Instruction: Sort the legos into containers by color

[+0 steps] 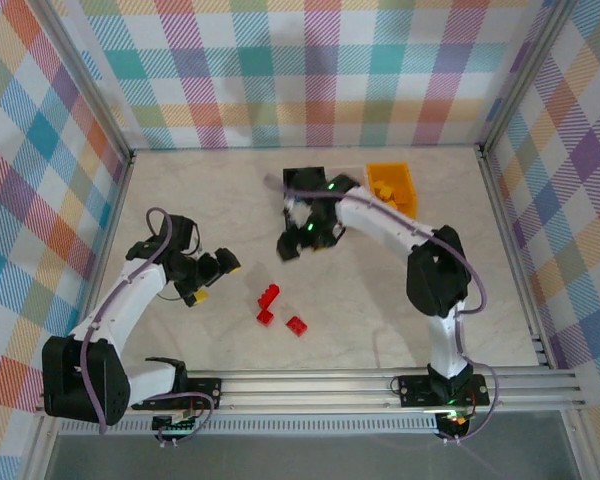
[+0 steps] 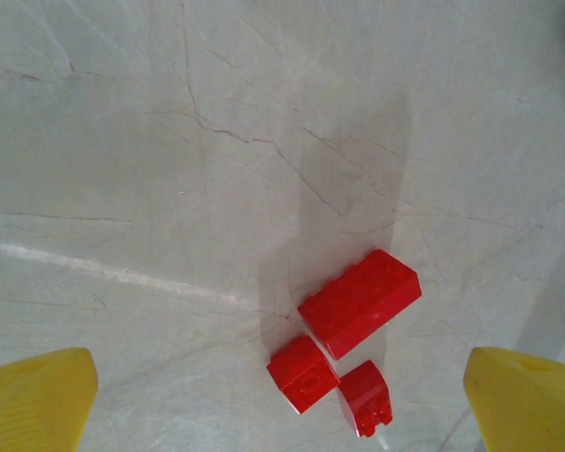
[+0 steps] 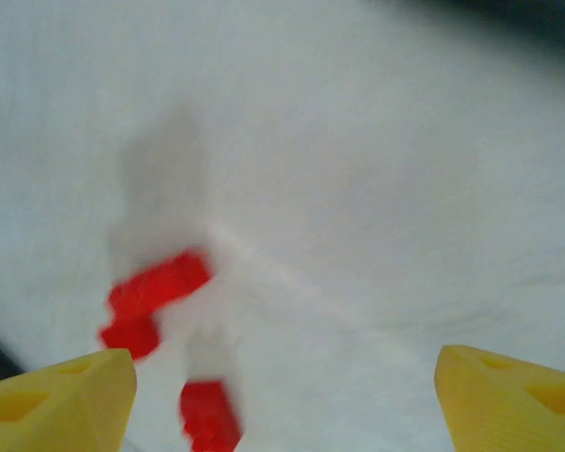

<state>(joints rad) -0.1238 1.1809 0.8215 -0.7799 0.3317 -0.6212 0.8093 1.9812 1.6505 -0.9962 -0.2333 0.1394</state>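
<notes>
Three red legos lie together on the table: a long brick (image 1: 269, 297) (image 2: 361, 301) and two small ones (image 1: 265, 316) (image 1: 297, 325) (image 2: 303, 373) (image 2: 365, 398). My left gripper (image 1: 212, 280) (image 2: 282, 414) hangs just left of them, open, with its yellow fingertips (image 2: 33, 400) wide apart and nothing between them. My right gripper (image 1: 298, 243) (image 3: 282, 405) is open and empty above the table, behind the red legos (image 3: 160, 282), which look blurred in the right wrist view. The orange container (image 1: 392, 187) stands at the back right. The black container (image 1: 298, 178) is partly covered by the right arm.
Checked walls close off the table at the back and on both sides. A metal rail (image 1: 320, 385) runs along the near edge, where the arm bases sit. The right arm's elbow (image 1: 435, 270) rises over the right half of the table.
</notes>
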